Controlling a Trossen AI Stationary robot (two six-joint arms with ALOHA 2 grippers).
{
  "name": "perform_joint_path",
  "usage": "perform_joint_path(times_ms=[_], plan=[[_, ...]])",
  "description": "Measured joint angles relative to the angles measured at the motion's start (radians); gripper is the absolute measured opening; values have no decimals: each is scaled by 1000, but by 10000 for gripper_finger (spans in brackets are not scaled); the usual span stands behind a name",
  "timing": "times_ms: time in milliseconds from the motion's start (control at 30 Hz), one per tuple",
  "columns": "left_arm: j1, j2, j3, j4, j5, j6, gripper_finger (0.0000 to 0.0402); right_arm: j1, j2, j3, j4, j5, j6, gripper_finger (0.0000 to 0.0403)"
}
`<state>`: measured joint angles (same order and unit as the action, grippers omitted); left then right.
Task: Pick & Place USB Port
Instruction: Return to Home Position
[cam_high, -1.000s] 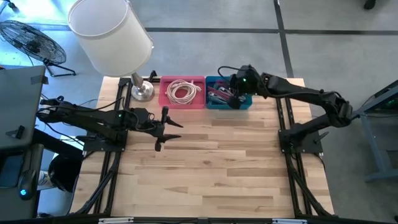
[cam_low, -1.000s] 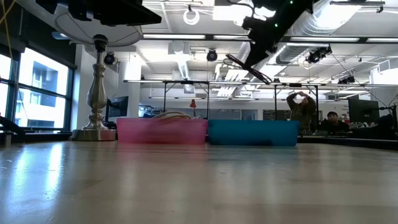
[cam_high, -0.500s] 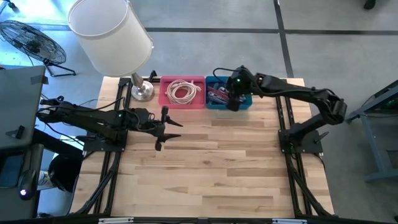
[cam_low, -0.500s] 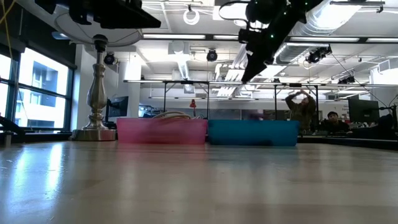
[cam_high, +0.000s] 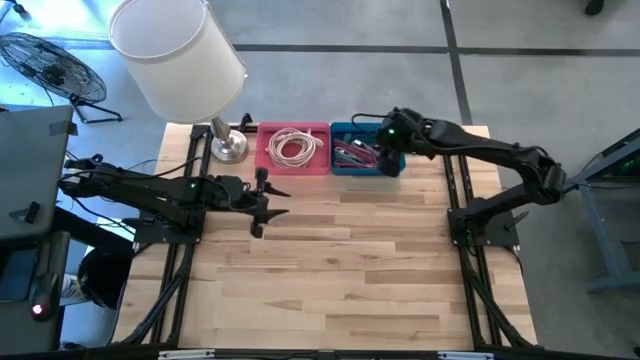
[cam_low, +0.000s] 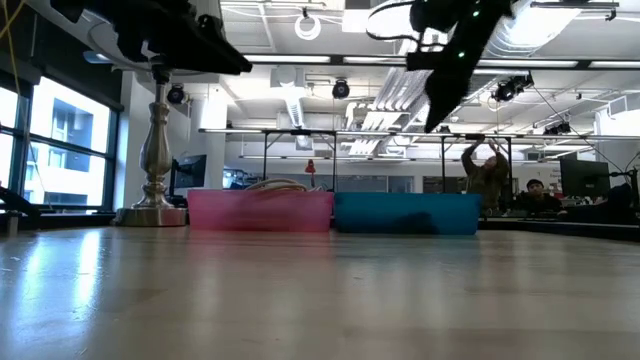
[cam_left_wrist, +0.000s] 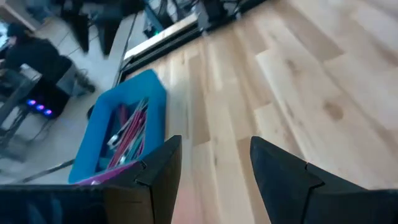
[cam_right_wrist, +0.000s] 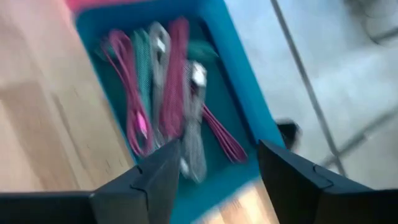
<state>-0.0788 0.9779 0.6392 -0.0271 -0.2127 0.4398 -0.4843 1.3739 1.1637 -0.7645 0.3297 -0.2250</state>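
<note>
Up in the middle of the high view, the right gripper hangs over the blue bin. Its two fingers are wide apart and hold nothing. Pink and pale charger cables lie inside the bin (all in a heap). At the middle left, the left gripper hangs over the wooden table. Its fingers are apart too, and it holds nothing.

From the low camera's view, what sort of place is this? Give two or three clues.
Probably an open-plan robotics lab or office: exposed ceiling ducts, people at desks behind, and a wooden table with two arms, the right gripper above the blue bin, the left gripper over bare wood.
</note>
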Motion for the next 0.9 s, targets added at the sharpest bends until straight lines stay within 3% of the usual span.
perform_joint_path(times_ms=[133, 233, 333, 400, 500, 767, 900], plan=[[0, 0, 0, -13, -60, 0, 186, 10, -102, 0, -149, 86, 27, 184], [0, -12, 11, -76, -121, 30, 174, 23, -198, 0, -268, 142, 52, 141], [0, -40, 57, -169, -194, 71, 131, 24, -306, 0, -393, 133, 68, 64], [0, -69, 82, -233, -226, 91, 80, 18, -377, 0, -452, 123, 65, 17], [0, -116, 103, -267, -267, 139, 14, 11, -481, 0, -494, 113, 77, 17], [0, -310, 104, -354, -303, 127, 3, -38, -761, 0, -509, -54, 2, 1], [0, -403, 43, -321, -299, 106, 2, -40, -904, -7, -494, -158, 5, 1]])
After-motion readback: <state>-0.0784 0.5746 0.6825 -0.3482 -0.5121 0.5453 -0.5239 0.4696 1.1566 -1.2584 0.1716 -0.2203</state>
